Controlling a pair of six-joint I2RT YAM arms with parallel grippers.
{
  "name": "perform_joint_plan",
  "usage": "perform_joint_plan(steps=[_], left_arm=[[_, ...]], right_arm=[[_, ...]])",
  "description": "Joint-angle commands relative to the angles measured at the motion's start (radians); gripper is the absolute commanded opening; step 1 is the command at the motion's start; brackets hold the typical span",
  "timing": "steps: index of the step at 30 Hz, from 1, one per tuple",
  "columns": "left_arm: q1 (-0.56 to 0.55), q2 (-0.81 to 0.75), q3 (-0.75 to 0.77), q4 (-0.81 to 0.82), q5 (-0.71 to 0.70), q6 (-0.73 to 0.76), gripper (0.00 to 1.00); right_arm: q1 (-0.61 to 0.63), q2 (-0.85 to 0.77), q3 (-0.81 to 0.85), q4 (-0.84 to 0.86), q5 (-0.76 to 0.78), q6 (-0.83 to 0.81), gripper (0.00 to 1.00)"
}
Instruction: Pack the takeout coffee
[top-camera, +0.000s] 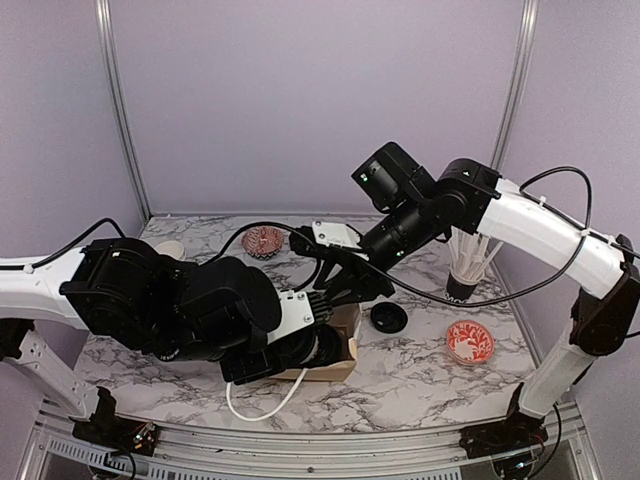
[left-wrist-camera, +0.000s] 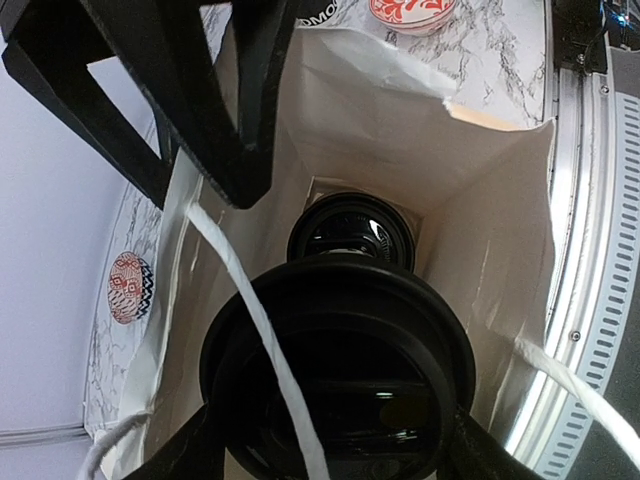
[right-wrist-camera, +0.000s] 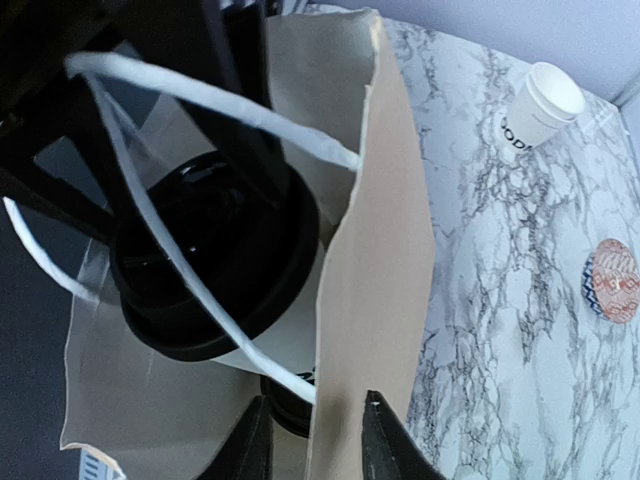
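Observation:
A brown paper bag (top-camera: 342, 368) with a white lining (left-wrist-camera: 480, 200) and white string handles stands between the arms. My left gripper (left-wrist-camera: 330, 445) is shut on a takeout coffee cup (left-wrist-camera: 340, 350) with a black lid, held in the bag's mouth. The right wrist view shows its white side (right-wrist-camera: 275, 345). A second lidded cup (left-wrist-camera: 352, 228) stands at the bag's bottom. My right gripper (right-wrist-camera: 318, 440) is open, with one finger on each side of the bag's wall (right-wrist-camera: 370, 250). An unlidded white paper cup (right-wrist-camera: 540, 105) stands on the table, and a loose black lid (top-camera: 388, 318) lies to the bag's right.
A dark cup of white sticks (top-camera: 465, 272) stands at the back right. A red-patterned bowl (top-camera: 469, 342) sits at the right and another (top-camera: 264, 240) at the back. The table top is marble (top-camera: 420, 380), with a metal rail along the near edge (left-wrist-camera: 585, 250).

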Motion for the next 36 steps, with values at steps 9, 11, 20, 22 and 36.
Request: perform_joint_plan(steps=[9, 11, 20, 22, 36], left_arm=[[-0.001, -0.095, -0.095, -0.038, -0.035, 0.031, 0.59], [0.0, -0.1, -0.103, -0.044, -0.051, 0.045, 0.59], [0.007, -0.1, -0.095, -0.065, -0.068, 0.131, 0.6], [0.011, -0.107, -0.099, -0.068, -0.023, 0.154, 0.6], [0.035, -0.125, -0.069, -0.122, -0.033, 0.185, 0.59]], right_arm=[[0.015, 0.019, 0.071, 0.011, 0.009, -0.04, 0.07], [0.015, 0.019, 0.071, 0.0, -0.019, -0.054, 0.07], [0.018, 0.034, 0.1, -0.074, -0.138, -0.141, 0.08], [0.018, 0.033, 0.103, -0.08, -0.14, -0.149, 0.08], [0.02, 0.062, 0.116, -0.071, -0.068, -0.165, 0.05]])
